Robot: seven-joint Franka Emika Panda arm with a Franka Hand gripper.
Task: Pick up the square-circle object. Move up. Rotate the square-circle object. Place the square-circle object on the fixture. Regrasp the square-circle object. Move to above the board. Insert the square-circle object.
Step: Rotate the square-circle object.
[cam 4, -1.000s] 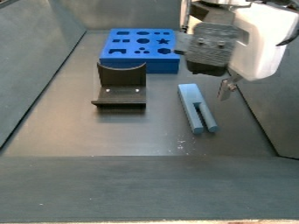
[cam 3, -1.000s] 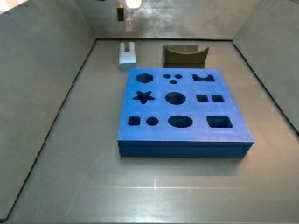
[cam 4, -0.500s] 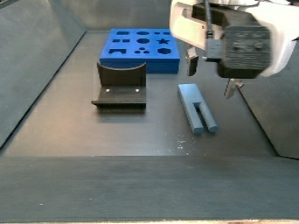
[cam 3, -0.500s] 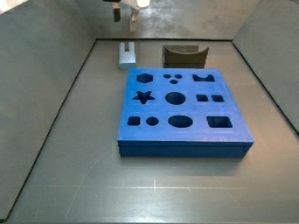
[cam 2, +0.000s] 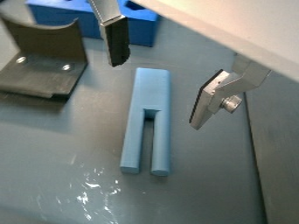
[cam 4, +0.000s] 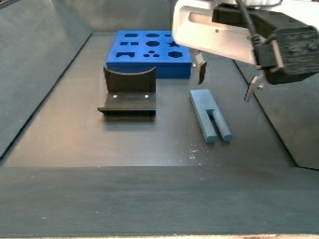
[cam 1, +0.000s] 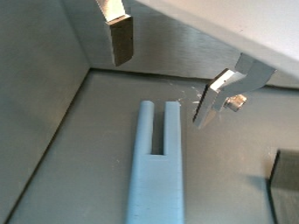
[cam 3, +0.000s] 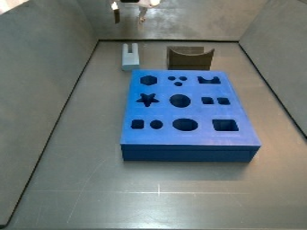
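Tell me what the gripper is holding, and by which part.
Nothing. The gripper hangs open above the peg, which lies flat on the floor, untouched by either finger.

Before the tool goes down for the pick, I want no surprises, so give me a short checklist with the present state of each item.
1. Tool open: ok, fingers spread wide with nothing between them.
2. Tool over the square-circle object: ok in both wrist views, the peg lies below the gap.
3. Peg free on the floor: ok, flat and touching nothing.
4. Fixture clear of the path: ok, it stands apart beside the peg.
5. Board holes free: ok.
6. Exact height above the peg: cannot tell.
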